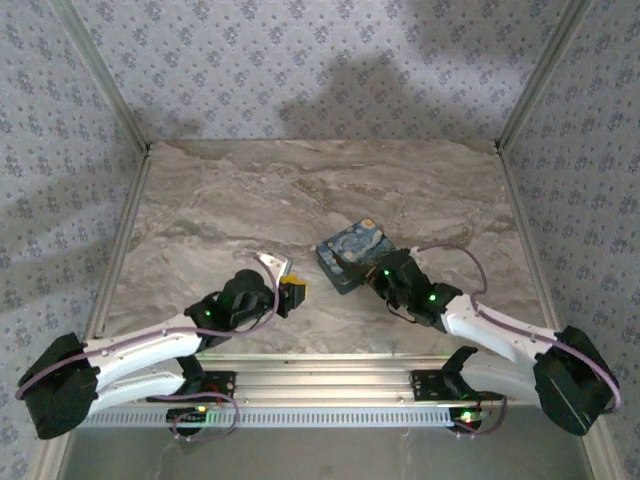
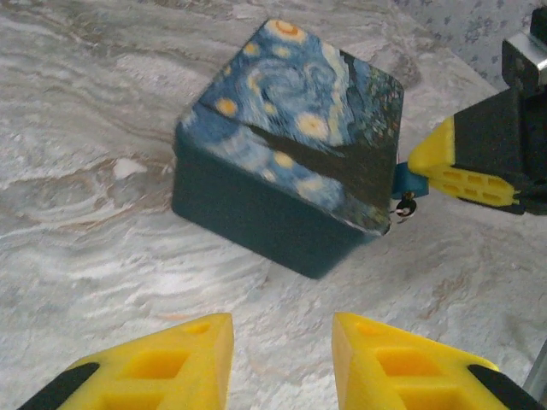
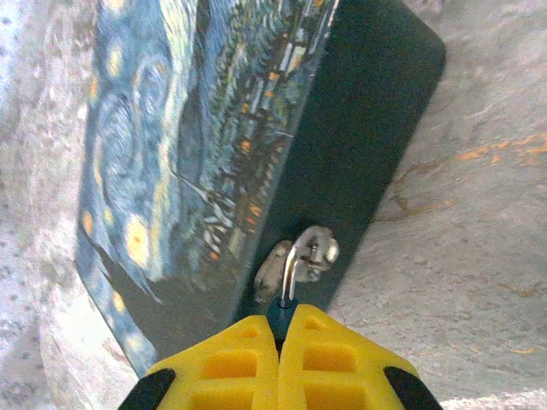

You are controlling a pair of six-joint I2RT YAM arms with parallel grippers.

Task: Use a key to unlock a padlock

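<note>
We see the right gripper (image 3: 278, 331) with its two yellow fingers pressed together, and between their tips sits the little blue body of the padlock (image 3: 278, 310), pinched there. Only a sliver of blue shows in the seam. The padlock's silver shackle (image 3: 291, 266) rises out of the fingers and passes through a metal hasp (image 3: 314, 249) on the dark side wall of the swirl-painted box (image 3: 171, 145), so the padlock hangs at the box's edge, right at the gripper's tips and touching them.

From the left wrist camera we get the same corner from the other side. The padlock (image 2: 407, 180) lies between the box's right side and the right gripper's yellow fingertip (image 2: 440, 158), touching both. A small dark ring (image 2: 407, 207) hangs just below it, too small for us to name.

The left gripper (image 2: 282, 357) stands spread, with bare marbled desk (image 2: 102, 256) between its fingers. The box lies ahead of it, and the padlock is on the box's right side, toward the near corner, well apart from this gripper.

From above, the box (image 1: 345, 248) rests flat near the middle of the desk. The right arm reaches in against its near right side, and the left gripper (image 1: 292, 290) sits to the box's near left, near it but apart.
</note>
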